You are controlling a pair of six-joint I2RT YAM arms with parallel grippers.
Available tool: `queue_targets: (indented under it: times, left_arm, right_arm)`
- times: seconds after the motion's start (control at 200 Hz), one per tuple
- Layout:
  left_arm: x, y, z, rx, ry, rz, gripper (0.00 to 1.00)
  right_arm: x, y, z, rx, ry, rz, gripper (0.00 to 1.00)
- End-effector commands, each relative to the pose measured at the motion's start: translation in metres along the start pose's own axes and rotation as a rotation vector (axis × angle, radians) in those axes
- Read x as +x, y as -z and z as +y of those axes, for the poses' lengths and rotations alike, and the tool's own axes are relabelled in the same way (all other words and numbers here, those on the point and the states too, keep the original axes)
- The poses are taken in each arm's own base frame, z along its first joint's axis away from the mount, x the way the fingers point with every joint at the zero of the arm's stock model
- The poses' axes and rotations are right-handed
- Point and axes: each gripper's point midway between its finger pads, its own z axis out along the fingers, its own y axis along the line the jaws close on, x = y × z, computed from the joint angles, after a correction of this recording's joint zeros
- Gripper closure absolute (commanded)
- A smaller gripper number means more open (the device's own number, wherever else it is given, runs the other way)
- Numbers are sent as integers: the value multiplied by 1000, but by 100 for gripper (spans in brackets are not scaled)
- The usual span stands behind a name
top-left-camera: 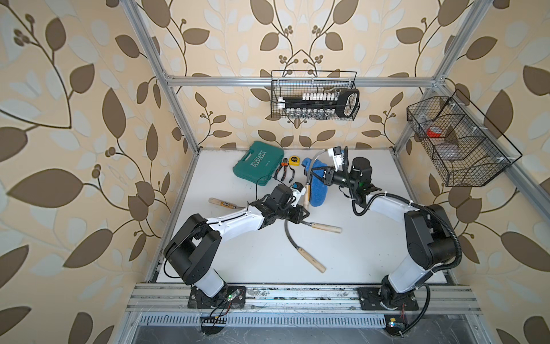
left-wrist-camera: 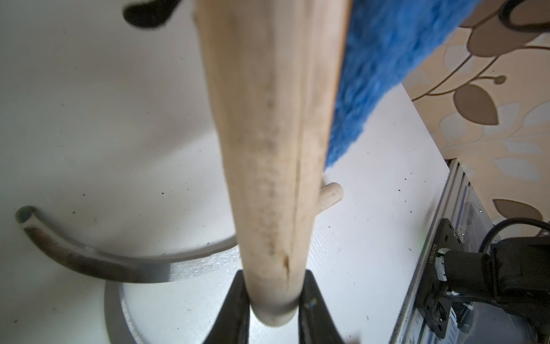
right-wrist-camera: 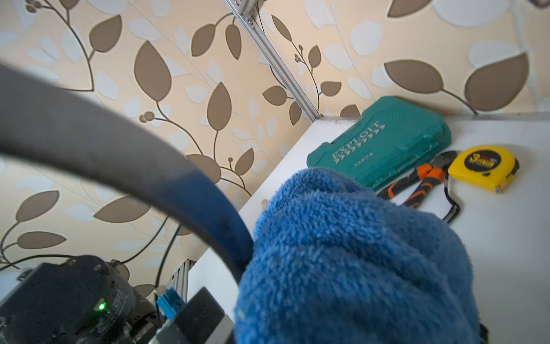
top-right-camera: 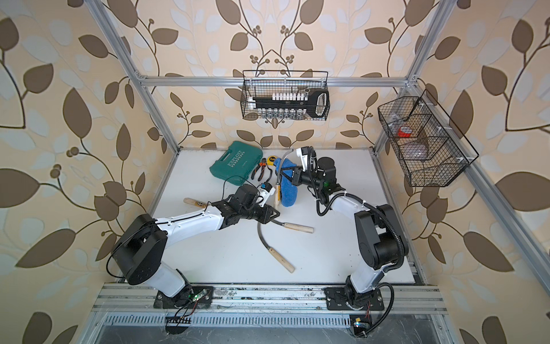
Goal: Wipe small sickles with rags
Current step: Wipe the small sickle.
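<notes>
Across the table (top-left-camera: 372, 238), four sickles (top-left-camera: 312, 260), one blue rag (top-left-camera: 318, 190)

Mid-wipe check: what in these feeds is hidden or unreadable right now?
- Fingertips of the right gripper: buried in the blue cloth, right wrist view.
- Blade of the held sickle: cut off by the left wrist view's top edge. Blurred in the right wrist view, running behind the cloth.
- Blade of the far-left sickle: under the left arm, both top views.
- Contents of the side wire basket: too small through the mesh, top views.
</notes>
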Motion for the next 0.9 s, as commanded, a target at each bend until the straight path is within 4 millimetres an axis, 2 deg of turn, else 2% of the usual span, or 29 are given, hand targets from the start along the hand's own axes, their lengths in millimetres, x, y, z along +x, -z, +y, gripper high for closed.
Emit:
queue_targets:
  times: [0.0, 0.165, 0.29, 0.35, 0.465, 0.63, 0.725, 0.815, 0.895]
  left_arm:
    - [-18, 3, -10, 29, -41, -42, 100]
    - [-16, 0, -7, 23, -37, -32, 100]
    - [-16, 1, -7, 19, -37, -32, 100]
    - [-15, 0, -6, 14, -37, -32, 100]
    - [-16, 2, -8, 19, -38, -36, 100]
    - [-17, 3, -3, -8, -38, -43, 100]
    - [-17, 3, -1, -19, -44, -47, 100]
    - [-17, 2, 0, -22, -42, -43, 100]
    - [-17, 1, 0, -22, -45, -43, 100]
  right_arm:
    - [-36, 2, 26, -100, 44, -45, 89]
    - [-66, 14, 39, -110, 72, -97, 88]
    - [-68, 17, 44, -94, 81, -102, 87]
    - [-59, 15, 44, -91, 83, -86, 87]
    - [-30, 6, 35, -48, 85, -45, 87]
    - [18, 1, 11, 3, 49, 13, 87]
    - [39, -1, -2, 24, 18, 45, 88]
    - [45, -2, -5, 22, 12, 54, 88]
    - [35, -4, 0, 13, 16, 45, 88]
